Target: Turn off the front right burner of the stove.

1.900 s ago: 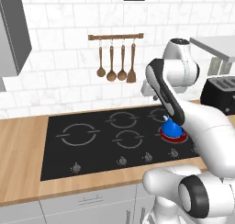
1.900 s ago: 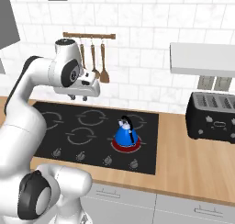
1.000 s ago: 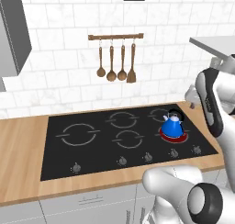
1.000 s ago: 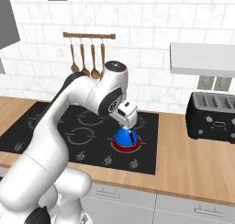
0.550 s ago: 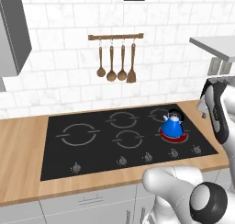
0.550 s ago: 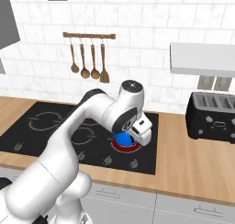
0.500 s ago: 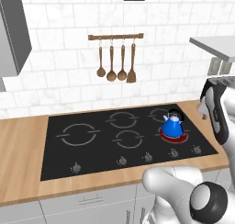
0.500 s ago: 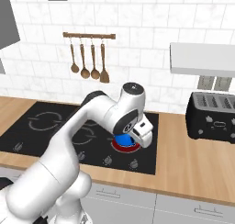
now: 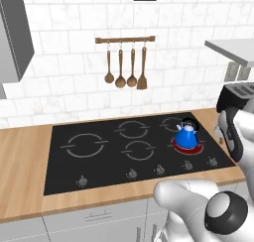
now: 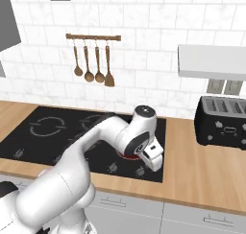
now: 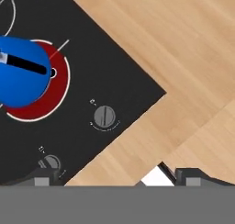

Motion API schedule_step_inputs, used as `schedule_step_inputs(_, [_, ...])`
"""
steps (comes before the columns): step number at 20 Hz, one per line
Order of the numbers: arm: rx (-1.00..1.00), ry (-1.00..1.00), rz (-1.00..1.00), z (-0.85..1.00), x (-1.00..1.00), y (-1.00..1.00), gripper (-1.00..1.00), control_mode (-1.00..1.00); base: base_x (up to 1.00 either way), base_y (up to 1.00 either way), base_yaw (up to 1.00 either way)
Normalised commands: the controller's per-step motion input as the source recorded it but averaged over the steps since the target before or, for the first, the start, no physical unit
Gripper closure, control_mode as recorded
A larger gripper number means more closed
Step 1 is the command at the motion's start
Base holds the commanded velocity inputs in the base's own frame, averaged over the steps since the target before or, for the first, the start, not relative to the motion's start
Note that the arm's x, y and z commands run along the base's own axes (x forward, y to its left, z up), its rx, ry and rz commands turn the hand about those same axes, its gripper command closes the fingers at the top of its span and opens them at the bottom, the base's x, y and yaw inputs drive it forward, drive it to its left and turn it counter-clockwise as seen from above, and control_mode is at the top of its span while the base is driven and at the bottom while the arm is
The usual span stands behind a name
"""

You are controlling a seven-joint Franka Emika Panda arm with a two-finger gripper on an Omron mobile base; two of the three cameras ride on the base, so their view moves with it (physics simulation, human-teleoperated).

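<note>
Grey tips: my fingertips rise at the bottom edge of the hand view, spread wide with nothing between them.
Gripper: my gripper hangs above the wooden counter at the corner of the stove.
Near knob: a silver knob sits at lower left, just beside my left tip.
Next knob: a second knob lies centre frame, beyond my tips and apart from them.
Burner: the front right burner glows red at the left of the frame, under a blue kettle.
Risk: I judge I could seize the wrong knob, as two lie close; a low approach could also graze the kettle.
</note>
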Motion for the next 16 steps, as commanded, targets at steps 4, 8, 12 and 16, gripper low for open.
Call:
schedule_step_inputs(4, [0.03,0.09,-0.01,-0.36,0.0,0.0,-1.0,-1.0,0.0,0.0,0.0])
schedule_step_inputs(8, [0.0,0.11,0.0,-0.43,0.0,0.0,-1.0,-1.0,0.0,0.0,0.0])
schedule_step_inputs(12, [0.0,0.03,0.0,-0.32,0.0,0.0,-1.0,-1.0,0.0,0.0,0.0])
schedule_step_inputs(16, [0.0,0.0,0.0,-0.26,0.0,0.1,-1.0,-1.0,0.0,0.0,0.0])
